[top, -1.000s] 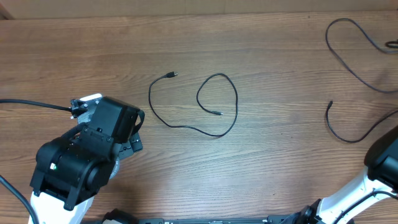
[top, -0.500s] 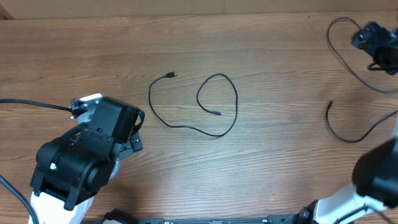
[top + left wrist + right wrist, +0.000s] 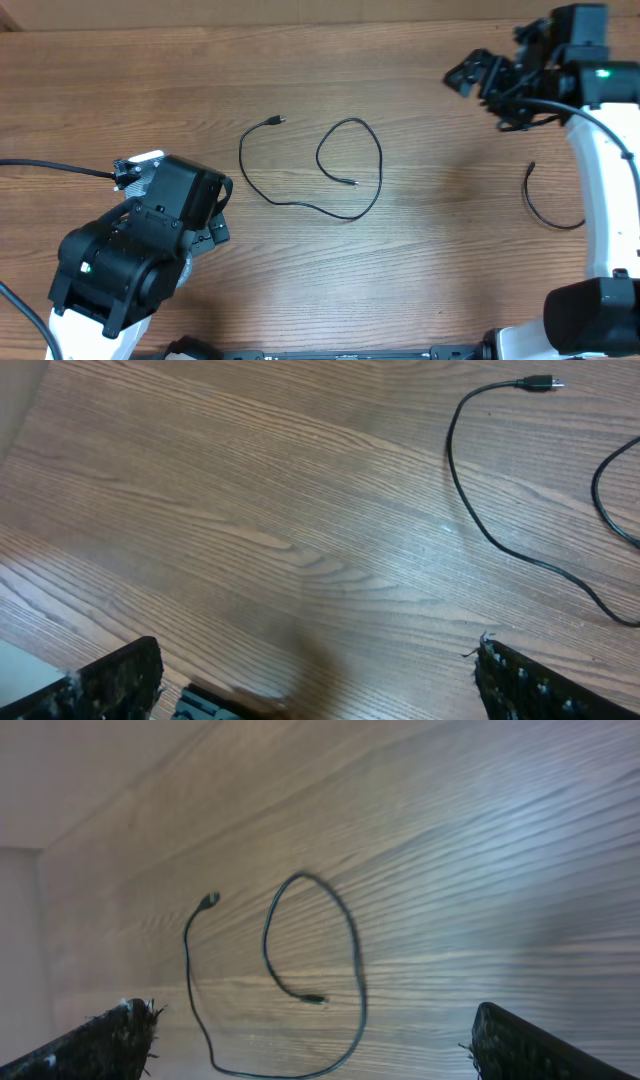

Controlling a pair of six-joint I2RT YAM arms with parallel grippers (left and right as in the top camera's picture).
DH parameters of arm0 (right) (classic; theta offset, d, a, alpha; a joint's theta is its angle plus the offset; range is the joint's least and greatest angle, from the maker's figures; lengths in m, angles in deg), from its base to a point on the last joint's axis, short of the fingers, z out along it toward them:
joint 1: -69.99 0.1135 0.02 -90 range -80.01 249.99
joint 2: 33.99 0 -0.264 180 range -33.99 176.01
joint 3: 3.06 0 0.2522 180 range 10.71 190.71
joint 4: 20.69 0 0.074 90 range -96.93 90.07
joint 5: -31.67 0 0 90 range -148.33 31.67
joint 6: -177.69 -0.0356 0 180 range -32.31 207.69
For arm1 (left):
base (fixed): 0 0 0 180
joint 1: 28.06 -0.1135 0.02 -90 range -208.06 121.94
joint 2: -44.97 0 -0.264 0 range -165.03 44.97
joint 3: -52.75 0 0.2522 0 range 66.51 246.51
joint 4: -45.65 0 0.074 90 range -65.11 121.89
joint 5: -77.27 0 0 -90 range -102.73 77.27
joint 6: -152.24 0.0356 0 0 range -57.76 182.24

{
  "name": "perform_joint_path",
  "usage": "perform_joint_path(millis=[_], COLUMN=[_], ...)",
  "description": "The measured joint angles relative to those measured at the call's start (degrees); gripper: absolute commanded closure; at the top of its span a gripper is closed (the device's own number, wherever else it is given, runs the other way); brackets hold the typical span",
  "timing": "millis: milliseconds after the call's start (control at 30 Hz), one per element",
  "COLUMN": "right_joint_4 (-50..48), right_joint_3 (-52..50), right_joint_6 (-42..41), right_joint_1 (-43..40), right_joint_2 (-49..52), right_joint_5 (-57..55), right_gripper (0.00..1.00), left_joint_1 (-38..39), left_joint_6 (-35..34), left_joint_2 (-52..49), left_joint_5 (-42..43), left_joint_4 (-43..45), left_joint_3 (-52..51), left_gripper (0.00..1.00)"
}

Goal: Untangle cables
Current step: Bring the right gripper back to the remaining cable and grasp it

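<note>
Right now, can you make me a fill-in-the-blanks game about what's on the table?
The cable in the middle is coloured ____. It lies on a table made of ____. The left gripper and right gripper are both ____, holding nothing.
Missing words: black; wood; open.
</note>
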Motion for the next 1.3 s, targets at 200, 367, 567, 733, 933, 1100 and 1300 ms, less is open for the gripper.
perform_joint_path(millis=[200, 367, 567, 733, 933, 1100, 1300], right_joint_4=[-7.17, -13.79, -19.69, -19.98, -21.14, -28.24, -38.47], right_joint_3=[-10.34, -24.09, -37.59, -43.36, -45.53, -45.81, -45.88], right_joint_6=[-4.09, -7.04, -9.55, -10.91, -11.02, -11.02, -17.42], right_joint_1=[3.15, 4.33, 4.94, 5.03, 9.22, 14.47, 24.46], right_joint_2=[-0.81, -6.8, -16.2, -19.96, -20.02, -19.3, -15.28], right_joint_5=[0.22, 1.01, 2.14, 2.56, 5.03, 5.33, 5.95], right_gripper=[0.0, 0.0, 0.0, 0.0, 0.0, 0.0, 0.0], left_joint_1=[0.0, 0.0, 0.0, 0.0, 0.0, 0.0, 0.0], left_joint_6=[0.0, 0.0, 0.0, 0.0, 0.0, 0.0, 0.0], left_joint_2=[0.0, 0.0, 0.0, 0.0, 0.0, 0.0, 0.0], left_joint_5=[0.02, 0.0, 0.0, 0.02, 0.02, 0.0, 0.0], left_joint_4=[0.07, 0.04, 0.04, 0.07, 0.07, 0.07, 0.07], left_joint_3=[0.0, 0.0, 0.0, 0.0, 0.0, 0.0, 0.0], left_gripper=[0.0, 0.0, 0.0, 0.0, 0.0, 0.0, 0.0])
